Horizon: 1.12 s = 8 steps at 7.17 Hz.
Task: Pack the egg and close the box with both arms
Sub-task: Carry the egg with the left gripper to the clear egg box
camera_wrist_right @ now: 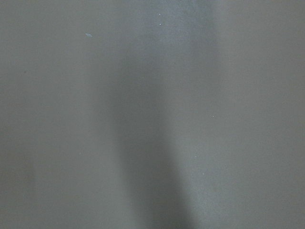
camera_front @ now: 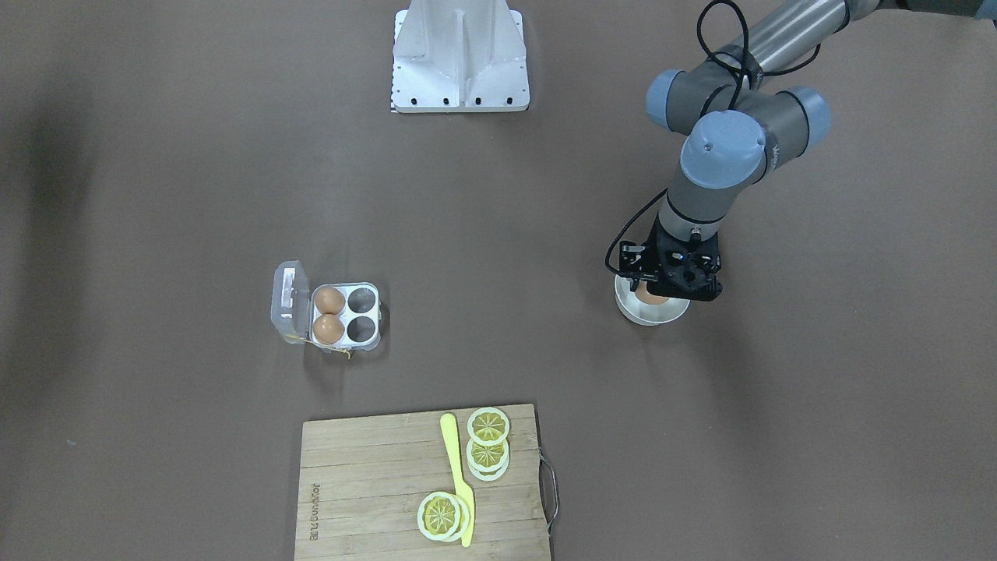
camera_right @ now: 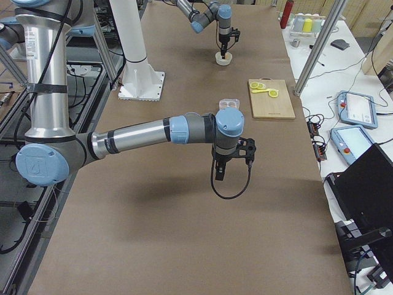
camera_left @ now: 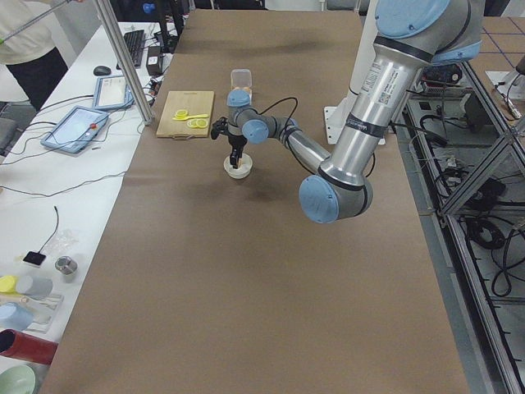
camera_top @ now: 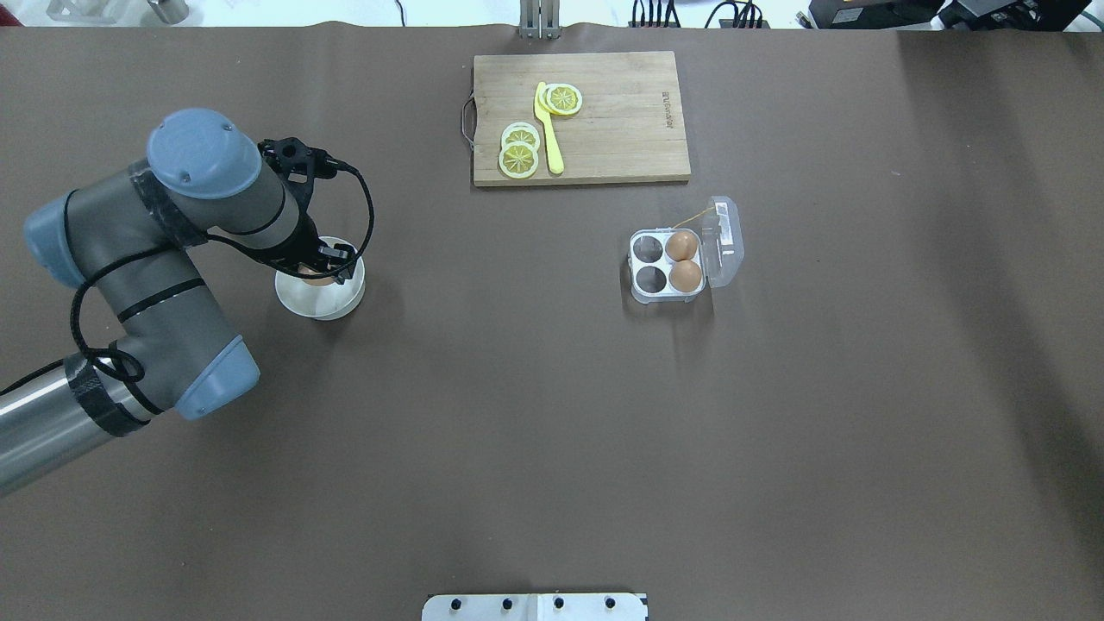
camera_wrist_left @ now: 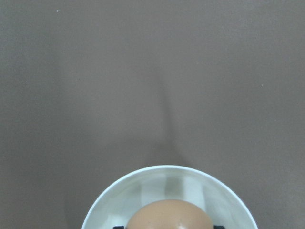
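Observation:
The clear egg box (camera_front: 366, 336) stands open on the brown table, lid (camera_front: 290, 300) folded back. Two tan eggs (camera_front: 329, 315) fill the cells by the lid; the other two cells are bare. It also shows in the overhead view (camera_top: 636, 292). A third egg (camera_wrist_left: 169, 217) lies in a white bowl (camera_front: 650, 314). My left gripper (camera_front: 670, 280) reaches down into the bowl, and its black fingertips (camera_wrist_left: 120, 226) press against both sides of the egg. My right gripper (camera_right: 219, 174) hangs above bare table, seen only in the exterior right view; I cannot tell if it is open or shut.
A wooden cutting board (camera_front: 366, 483) with lemon slices (camera_front: 488, 427) and a yellow knife (camera_front: 459, 475) lies past the box on the side away from me. The white metal stand (camera_front: 459, 54) is at my base. Side tables with tablets flank the table edge (camera_right: 350, 110).

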{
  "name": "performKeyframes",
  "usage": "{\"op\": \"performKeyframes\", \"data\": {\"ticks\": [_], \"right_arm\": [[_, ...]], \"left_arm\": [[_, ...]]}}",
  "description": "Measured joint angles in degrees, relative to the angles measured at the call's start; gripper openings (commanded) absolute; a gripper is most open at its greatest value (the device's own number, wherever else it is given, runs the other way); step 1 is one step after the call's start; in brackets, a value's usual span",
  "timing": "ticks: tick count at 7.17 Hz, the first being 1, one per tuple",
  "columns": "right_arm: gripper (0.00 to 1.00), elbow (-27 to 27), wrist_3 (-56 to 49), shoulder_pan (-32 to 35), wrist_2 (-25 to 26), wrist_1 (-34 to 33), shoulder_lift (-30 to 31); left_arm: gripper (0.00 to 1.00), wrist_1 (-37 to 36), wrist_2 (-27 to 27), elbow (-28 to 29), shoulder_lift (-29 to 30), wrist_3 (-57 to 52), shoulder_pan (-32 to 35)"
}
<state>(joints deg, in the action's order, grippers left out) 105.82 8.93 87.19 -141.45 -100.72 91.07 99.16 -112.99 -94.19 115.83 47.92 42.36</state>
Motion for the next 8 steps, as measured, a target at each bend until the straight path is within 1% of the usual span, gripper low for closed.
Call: {"op": "performKeyframes", "data": {"ticks": [2, 4, 6, 8], "right_arm": [[1.00, 0.01, -0.01, 0.00, -0.04, -0.05, 0.04], [1.00, 0.08, -0.03, 0.00, -0.05, -0.04, 0.01], [1.00, 0.01, -0.05, 0.00, -0.05, -0.08, 0.01], [1.00, -0.03, -0.06, 0.00, -0.05, -0.03, 0.07]], "left_arm": [[0.27, -0.27, -1.61, -2.06, -0.75, 0.05, 1.64], [0.27, -0.32, -4.60, -3.11, 1.04, 2.39, 4.05], [0.27, 0.09, -5.49, -3.26, 5.15, 10.64, 4.40], [0.27, 3.58, -4.66, -1.81, 9.65, 22.82, 1.75]]}}
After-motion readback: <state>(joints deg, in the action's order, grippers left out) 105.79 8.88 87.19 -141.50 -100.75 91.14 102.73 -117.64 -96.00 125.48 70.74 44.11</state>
